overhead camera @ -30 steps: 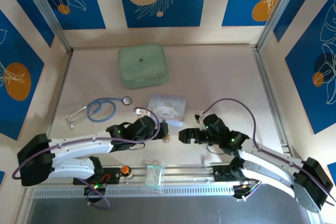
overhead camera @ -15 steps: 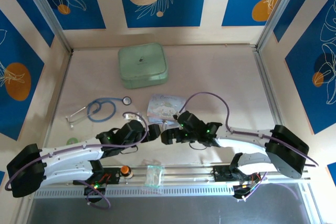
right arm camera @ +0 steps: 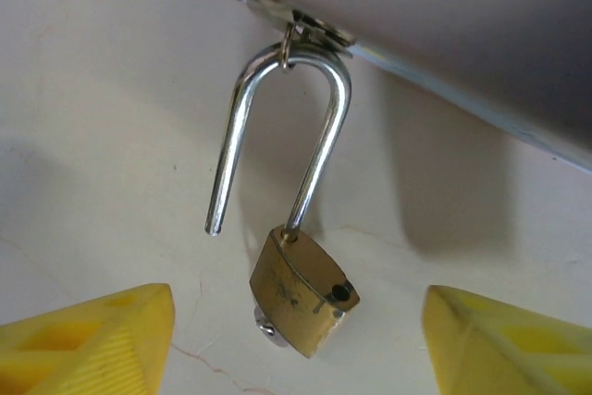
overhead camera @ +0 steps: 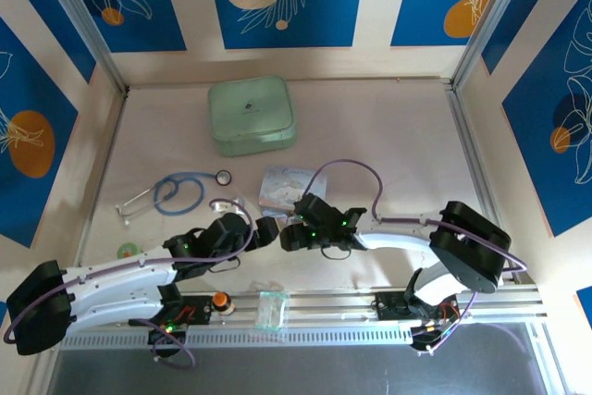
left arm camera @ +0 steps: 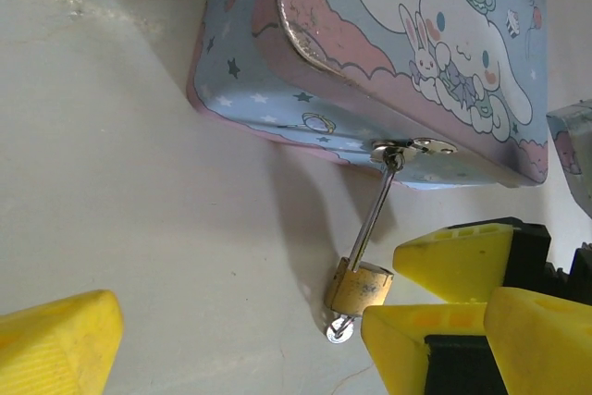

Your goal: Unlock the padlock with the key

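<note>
arms (overhead camera: 116,279): white shells, black joints | cables (overhead camera: 347,165): purple | status lights (overhead camera: 312,225): green | gripper fingers (right arm camera: 88,339): yellow wedges

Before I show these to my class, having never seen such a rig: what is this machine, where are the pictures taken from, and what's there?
Two robot arms are bolted at a table's near edge. One picture looks down from above; the other two come from wrist cameras, the yellow wedges being fingers. On the table lie a green case, a stethoscope and a cartoon tin. A brass padlock is hooked through the tin's latch, shackle open, key in its base. The left gripper and right gripper flank it, both open, holding nothing.
</note>
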